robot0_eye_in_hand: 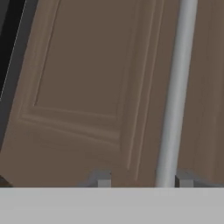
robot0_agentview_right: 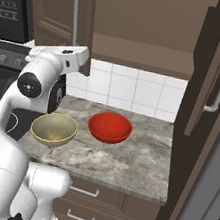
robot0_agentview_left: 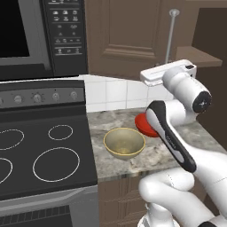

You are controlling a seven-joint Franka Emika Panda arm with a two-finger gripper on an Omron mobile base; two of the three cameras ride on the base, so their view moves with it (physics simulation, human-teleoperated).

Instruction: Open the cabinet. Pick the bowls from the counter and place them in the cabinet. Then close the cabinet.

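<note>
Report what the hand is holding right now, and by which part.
The hand has its fingertips on either side of the left cabinet door's silver bar handle, near its lower end. Whether they actually clamp it cannot be told.

Even, soft rendered light brightens the counter [robot0_agentview_right: 138,162]; the cabinet [robot0_eye_in_hand: 87,87] looks blurred in the close hand view.

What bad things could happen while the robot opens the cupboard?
The gripper has its tips on either side of the silver handle, but the bar sits close to one tip, so it might slip out when pulled. The red bowl and the tan bowl sit on the counter right under the arm, so its elbow could bump them as the left cabinet door swings.
</note>
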